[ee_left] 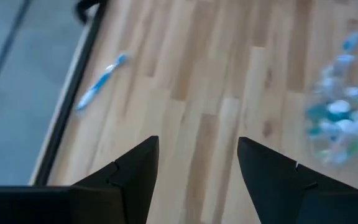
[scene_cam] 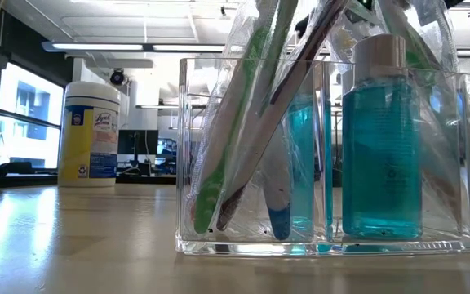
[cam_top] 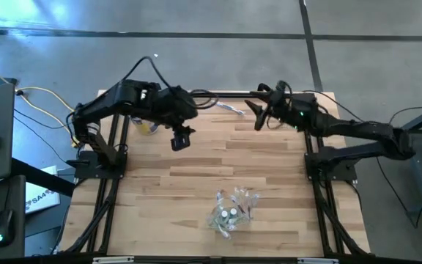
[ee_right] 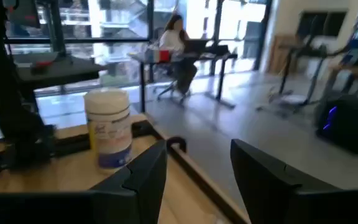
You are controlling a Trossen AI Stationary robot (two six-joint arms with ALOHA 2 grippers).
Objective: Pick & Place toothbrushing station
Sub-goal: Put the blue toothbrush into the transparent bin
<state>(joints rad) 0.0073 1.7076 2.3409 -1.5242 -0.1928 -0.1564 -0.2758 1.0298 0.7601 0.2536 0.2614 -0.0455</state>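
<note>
Blue toothbrush [ee_left: 102, 79] lies ahead of the left hand [ee_left: 197, 180] — spread, empty — its length angled across; right hand [ee_right: 197, 180] is likewise spread.

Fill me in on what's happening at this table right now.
Neither arm is holding anything. The left gripper hangs open over the far middle of the wooden table, and the right gripper hangs open near the far edge. The clear holder, already stocked with wrapped toothbrushes and bottles of blue liquid, stands toward the near side. One loose blue toothbrush lies by the far edge, not yet picked up. A yellow-labelled wipes canister stands at the far left.
</note>
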